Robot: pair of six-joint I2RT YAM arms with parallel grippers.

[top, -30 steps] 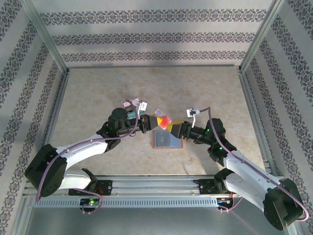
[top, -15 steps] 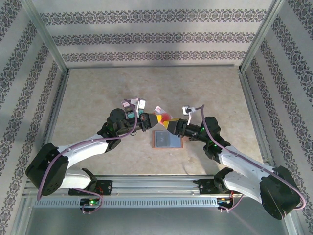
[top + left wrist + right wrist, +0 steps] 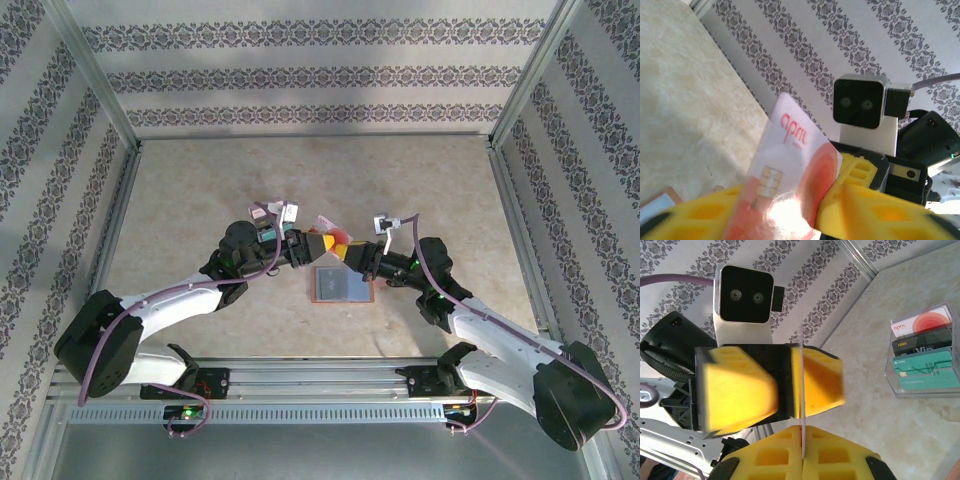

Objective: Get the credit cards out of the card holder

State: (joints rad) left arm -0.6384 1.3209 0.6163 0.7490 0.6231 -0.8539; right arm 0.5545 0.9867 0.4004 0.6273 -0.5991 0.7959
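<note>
The card holder (image 3: 343, 284) is laid open and flat on the table (image 3: 200, 200), grey-blue lining upward, reddish-brown leather seen along its edge; one white-and-red credit card (image 3: 790, 170) with a gold chip is held tilted in the air just beyond it; three more cards (image 3: 922, 352), white-red, dark and teal, are stood tiered in a clear stand (image 3: 890, 375).

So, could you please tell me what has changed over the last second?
The right gripper moved in toward the left gripper and shut on the red-and-white card. The left gripper, which had held it, opened its jaws. The card holder stayed open and flat on the table.
</note>
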